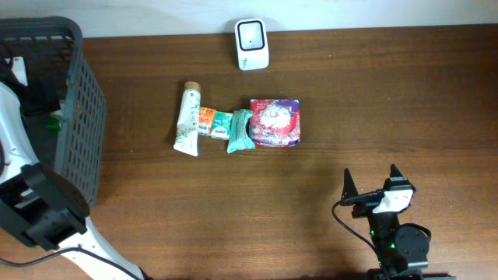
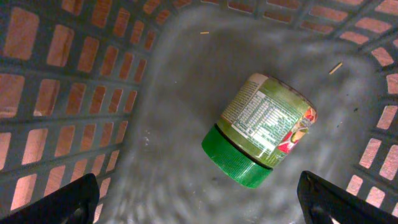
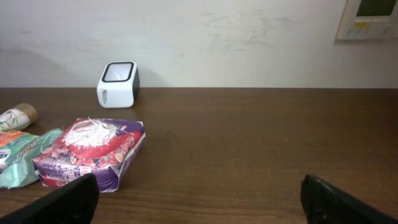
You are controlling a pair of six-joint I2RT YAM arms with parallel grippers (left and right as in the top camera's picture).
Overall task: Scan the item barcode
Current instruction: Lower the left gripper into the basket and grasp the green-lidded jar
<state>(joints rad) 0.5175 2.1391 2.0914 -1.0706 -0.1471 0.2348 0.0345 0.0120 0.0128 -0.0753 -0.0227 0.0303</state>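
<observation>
- Overhead: the white scanner (image 1: 252, 44) stands at 12 o'clock on the brown table (image 1: 436, 93), near the far edge. Mid-table lies a close row of goods: a tube (image 1: 187, 119), a small orange packet (image 1: 206, 121), a green packet (image 1: 240, 130) and a red-and-purple pouch (image 1: 275, 123). A dark basket (image 1: 82, 109) sits at 9 o'clock, and the white left arm (image 1: 23, 155) reaches into it, so its pincer is hidden in this view. The right gripper (image 1: 371, 177) is at 5 o'clock, well apart from the row, with its jaws spread and empty.
- Left wrist: this view shows the inside of the basket. A jar (image 2: 264, 121) with a green lid lies on its side on the floor, lid toward 7 o'clock and printed label upward. The left gripper (image 2: 196, 183) hangs over it with its fingers wide apart, not touching the jar.
- Right wrist: looking low along the table, this view shows the scanner's dark window at 10 o'clock. The pouch is nearer, at 8 o'clock, with the green packet beside it. A wall panel (image 3: 372, 18) at 1 o'clock appears in no other view. The fingers stand wide apart with nothing between them.
</observation>
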